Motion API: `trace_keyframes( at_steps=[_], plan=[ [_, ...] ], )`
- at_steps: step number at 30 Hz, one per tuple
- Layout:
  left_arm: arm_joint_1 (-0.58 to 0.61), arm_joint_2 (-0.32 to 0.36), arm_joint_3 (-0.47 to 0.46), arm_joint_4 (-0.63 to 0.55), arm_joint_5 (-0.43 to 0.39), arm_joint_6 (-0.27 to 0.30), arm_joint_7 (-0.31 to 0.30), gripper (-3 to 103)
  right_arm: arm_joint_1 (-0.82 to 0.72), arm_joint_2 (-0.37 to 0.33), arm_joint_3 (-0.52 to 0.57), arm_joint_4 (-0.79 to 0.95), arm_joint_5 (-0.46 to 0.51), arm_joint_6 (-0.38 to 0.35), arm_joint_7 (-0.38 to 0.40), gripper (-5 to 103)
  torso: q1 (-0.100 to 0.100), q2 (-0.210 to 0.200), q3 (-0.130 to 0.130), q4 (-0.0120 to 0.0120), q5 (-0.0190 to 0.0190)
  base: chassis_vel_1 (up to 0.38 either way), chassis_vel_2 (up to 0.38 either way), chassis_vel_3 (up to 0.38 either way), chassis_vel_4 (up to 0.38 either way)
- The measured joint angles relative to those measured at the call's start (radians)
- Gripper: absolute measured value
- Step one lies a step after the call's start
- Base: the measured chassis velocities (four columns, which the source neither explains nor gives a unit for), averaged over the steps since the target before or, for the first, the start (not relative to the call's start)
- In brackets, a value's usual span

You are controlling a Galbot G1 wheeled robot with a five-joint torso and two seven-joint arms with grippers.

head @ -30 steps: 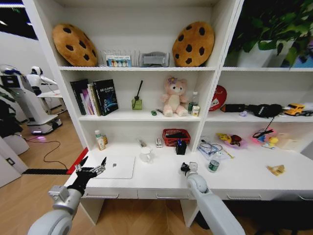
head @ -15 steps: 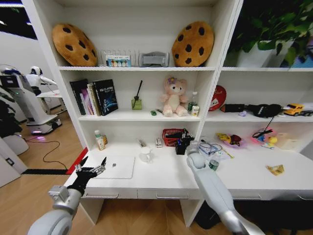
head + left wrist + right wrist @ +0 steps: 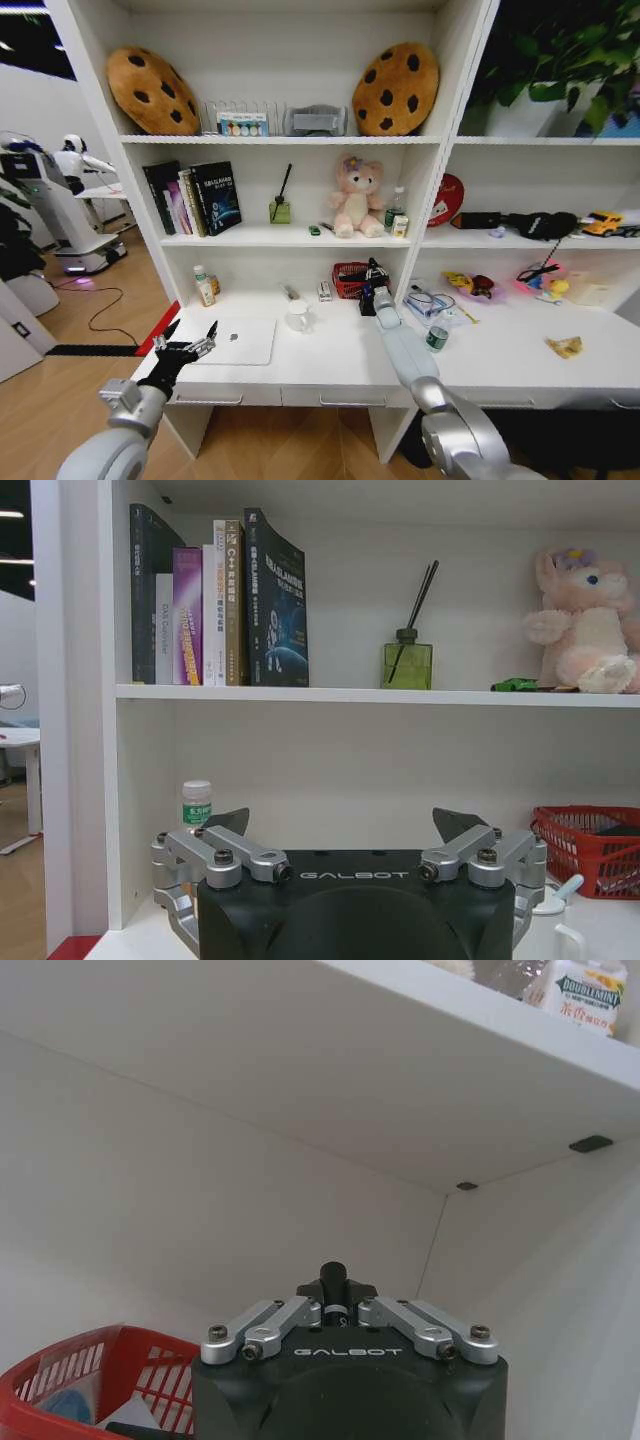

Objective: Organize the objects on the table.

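My right arm reaches over the white table to its back. The right gripper hangs by the red basket and above a black holder. In the right wrist view the right gripper is shut on a thin black pen. My left gripper is open off the table's front left corner, beside the silver laptop; its fingers are spread with nothing between them. A green-banded can and a yellow scrap lie to the right. A green toy car sits on the shelf.
A white mug and a small bottle stand behind the laptop. The shelf above the table holds books, a green diffuser and a pink bear. Toys and cables clutter the back right.
My right arm has lifted from the table's front middle and stretched back toward the red basket, gripper now higher and farther away. The left arm has stayed still.
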Motion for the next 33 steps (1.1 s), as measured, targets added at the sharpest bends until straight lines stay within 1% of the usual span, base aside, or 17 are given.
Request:
trace_keyframes(
  at_steps=[6,14,15,16,17,19,20,23,25,26,27,28,29,30,31,32,33],
  plan=[
    [0.0,0.0,0.0,0.0,0.0,0.0,0.0,100,-0.004,0.004,0.004,-0.005,0.025,-0.018,-0.006,12,0.0,0.0,0.0,0.0,-0.0002,0.0,0.0,0.0,0.0],
    [0.0,0.0,0.0,0.0,0.0,0.0,0.0,100,-0.058,0.006,0.0,0.015,-0.006,-0.02,0.015,12,0.0,0.0,0.0,0.0,0.0,0.0,0.0,0.0,0.0],
    [0.0,0.0,0.0,0.0,0.0,0.0,0.0,100,-0.067,0.005,-0.002,0.028,-0.007,-0.024,0.02,8,0.0,0.0,0.0,0.0,0.0,0.0,0.0,0.0,0.0],
    [0.0,0.0,0.0,0.0,0.0,0.0,0.0,100,-0.067,0.005,-0.002,0.028,-0.007,-0.024,0.02,8,0.0,0.0,0.0,0.0,0.0,0.0,0.0,0.0,0.0],
    [0.0,0.0,0.0,0.0,0.0,0.0,0.0,100,-0.074,0.002,-0.007,0.039,-0.005,-0.025,0.021,12,0.0,0.0,0.0,0.0001,0.0001,0.0,0.0,0.0,0.0],
    [0.0,0.0,0.0,0.0,0.0,0.0,0.0,100,-0.097,-0.012,-0.034,0.096,0.024,-0.041,0.026,22,0.0,0.0,0.0,0.0001,0.0001,0.0,0.0,0.0,0.0],
    [0.0,0.0,0.0,0.0,0.0,0.0,0.0,100,-0.097,-0.012,-0.034,0.096,0.024,-0.041,0.026,22,0.0,0.0,0.0,0.0001,0.0001,0.0,0.0,0.0,0.0],
    [0.0,0.0,0.0,0.0,0.0,0.0,0.0,100,-0.134,-0.039,-0.08,0.192,0.1,-0.079,0.041,38,0.0,0.0,0.0,0.0,0.0001,0.0,0.0,0.0,0.0],
    [0.0,0.0,0.0,0.0,0.0,0.0,0.0,100,-0.141,-0.044,-0.087,0.212,0.113,-0.087,0.045,38,0.0,0.0,0.0,0.0,0.0002,0.0,0.0,0.0,0.0],
    [0.0,0.0,0.0,0.0,0.0,0.0,0.0,100,-0.148,-0.051,-0.094,0.233,0.127,-0.096,0.051,44,0.0,0.0,0.0,0.0,0.0,0.0,0.0,0.0,0.0],
    [0.0,0.0,0.0,0.0,0.0,0.0,0.0,100,-0.148,-0.051,-0.094,0.233,0.127,-0.096,0.051,44,0.0,0.0,0.0,0.0,0.0,0.0,0.0,0.0,0.0],
    [0.0,0.0,0.0,0.0,0.0,0.0,0.0,100,-0.16,-0.061,-0.103,0.263,0.142,-0.104,0.061,50,0.0,0.0,0.0,0.0,0.0,0.0,0.0,0.0,0.0],
    [0.0,0.0,0.0,0.0,0.0,0.0,0.0,100,-0.176,-0.074,-0.115,0.304,0.162,-0.115,0.077,61,0.0,0.0,0.0,0.0,0.0002,0.0,0.0,0.0,0.0],
    [0.0,0.0,0.0,0.0,0.0,0.0,0.0,100,-0.176,-0.074,-0.115,0.304,0.162,-0.115,0.077,61,0.0,0.0,0.0,0.0,0.0002,0.0,0.0,0.0,0.0],
    [0.0,0.0,0.0,0.0,0.0,0.0,0.0,100,-0.193,-0.087,-0.123,0.348,0.182,-0.13,0.093,66,0.0,0.0,0.0,0.0,0.0001,0.0,0.0,0.0,0.0],
    [0.0,0.0,0.0,0.0,0.0,0.0,0.0,100,-0.231,-0.109,-0.14,0.437,0.226,-0.167,0.121,66,0.0,0.0,0.0,0.0002,0.0002,0.0,0.0,0.0,0.0],
    [0.0,0.0,0.0,0.0,0.0,0.0,0.0,100,-0.231,-0.109,-0.14,0.437,0.226,-0.167,0.121,66,0.0,0.0,0.0,0.0002,0.0002,0.0,0.0,0.0,0.0]
  ],
)
